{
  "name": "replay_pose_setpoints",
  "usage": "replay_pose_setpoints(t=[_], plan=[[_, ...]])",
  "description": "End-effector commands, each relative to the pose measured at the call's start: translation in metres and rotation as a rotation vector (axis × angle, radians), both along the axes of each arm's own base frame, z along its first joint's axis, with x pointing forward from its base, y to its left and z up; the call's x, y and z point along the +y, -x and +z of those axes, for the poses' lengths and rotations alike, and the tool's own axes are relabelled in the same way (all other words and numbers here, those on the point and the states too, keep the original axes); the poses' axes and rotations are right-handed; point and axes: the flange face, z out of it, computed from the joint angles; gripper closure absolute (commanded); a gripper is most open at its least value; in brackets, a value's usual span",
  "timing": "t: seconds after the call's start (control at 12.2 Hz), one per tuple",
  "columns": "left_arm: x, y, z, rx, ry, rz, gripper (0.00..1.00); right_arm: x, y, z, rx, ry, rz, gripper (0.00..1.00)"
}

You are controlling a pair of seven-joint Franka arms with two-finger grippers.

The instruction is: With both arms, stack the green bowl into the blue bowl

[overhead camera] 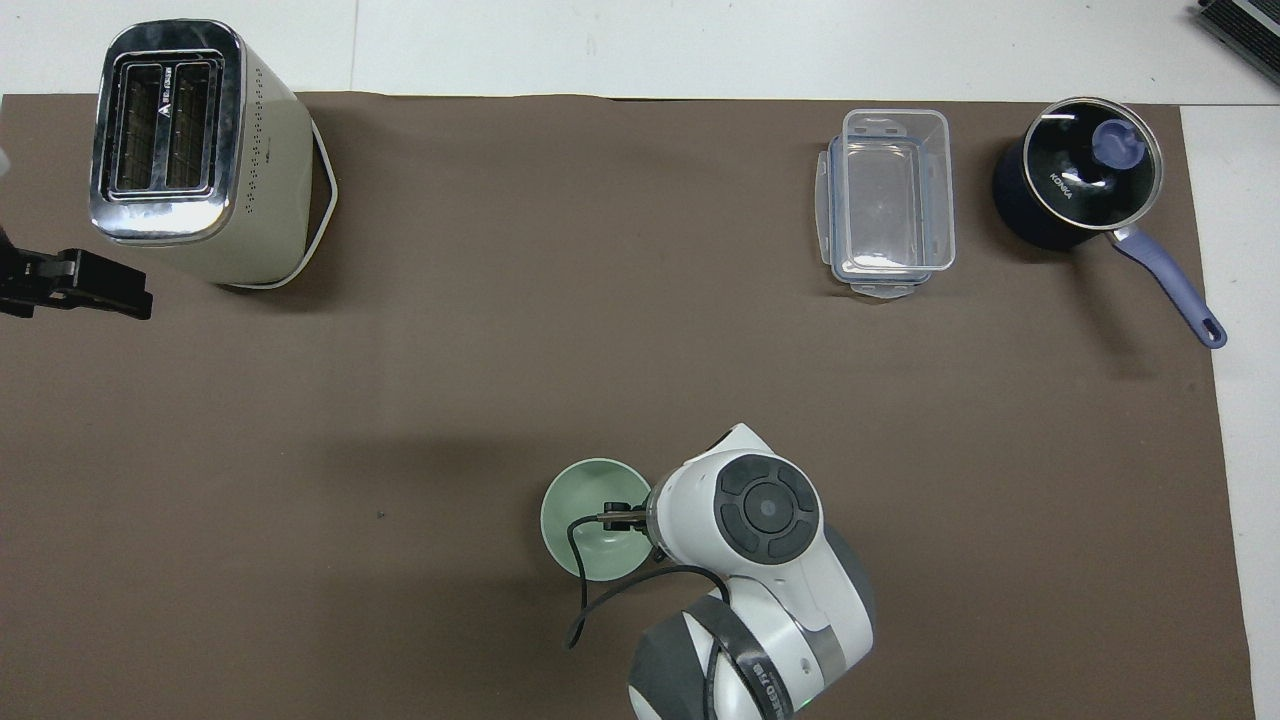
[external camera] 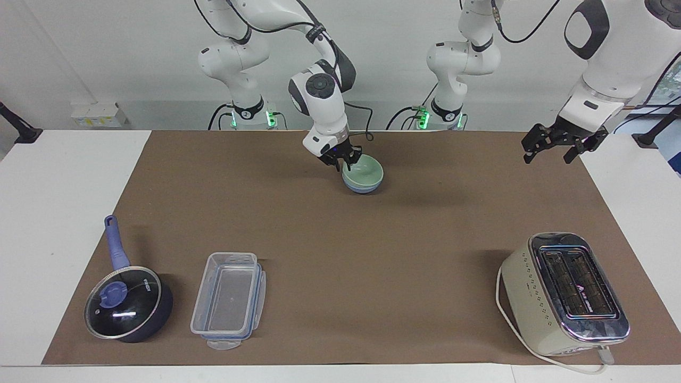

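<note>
The green bowl [external camera: 367, 170] sits nested in the blue bowl [external camera: 363, 188] on the brown mat, near the robots' end at the middle. Only the blue bowl's lower wall shows; in the overhead view the green bowl [overhead camera: 585, 505] hides it. My right gripper [external camera: 340, 158] is just above the green bowl's rim on the side toward the right arm's end, fingers spread and holding nothing. My left gripper [external camera: 550, 150] waits open and empty in the air over the mat's edge at the left arm's end; it also shows in the overhead view [overhead camera: 75, 285].
A cream toaster [external camera: 566, 292] stands far from the robots at the left arm's end. A clear plastic container [external camera: 229, 299] and a dark blue lidded saucepan [external camera: 127, 303] stand far from the robots toward the right arm's end.
</note>
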Motion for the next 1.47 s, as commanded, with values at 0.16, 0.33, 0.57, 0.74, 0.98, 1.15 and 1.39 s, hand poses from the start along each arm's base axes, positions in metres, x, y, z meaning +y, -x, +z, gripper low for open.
replay_pose_setpoints(t=[0.16, 0.33, 0.57, 0.74, 0.98, 1.15, 1.39], plan=[[0.003, 0.000, 0.001, 0.001, -0.020, -0.007, 0.00, -0.009, -0.018, 0.056, -0.003, -0.034, -0.035, 0.26], [0.003, 0.000, 0.001, 0.001, -0.020, -0.007, 0.00, -0.045, -0.033, 0.085, -0.032, -0.035, -0.077, 0.14], [0.003, 0.001, 0.001, 0.002, -0.020, -0.007, 0.00, -0.111, -0.055, 0.119, -0.113, 0.040, -0.106, 0.00], [0.003, 0.000, 0.000, 0.002, -0.020, -0.007, 0.00, -0.171, -0.080, 0.148, -0.155, 0.038, -0.174, 0.00], [0.003, 0.000, 0.000, 0.002, -0.020, -0.007, 0.00, -0.242, -0.114, 0.198, -0.186, 0.078, -0.205, 0.00], [0.003, 0.000, 0.001, 0.001, -0.020, -0.007, 0.00, -0.277, -0.127, 0.232, -0.230, 0.107, -0.230, 0.00], [0.003, 0.000, 0.001, 0.001, -0.020, -0.007, 0.00, -0.312, -0.137, 0.284, -0.216, 0.154, -0.213, 0.00]])
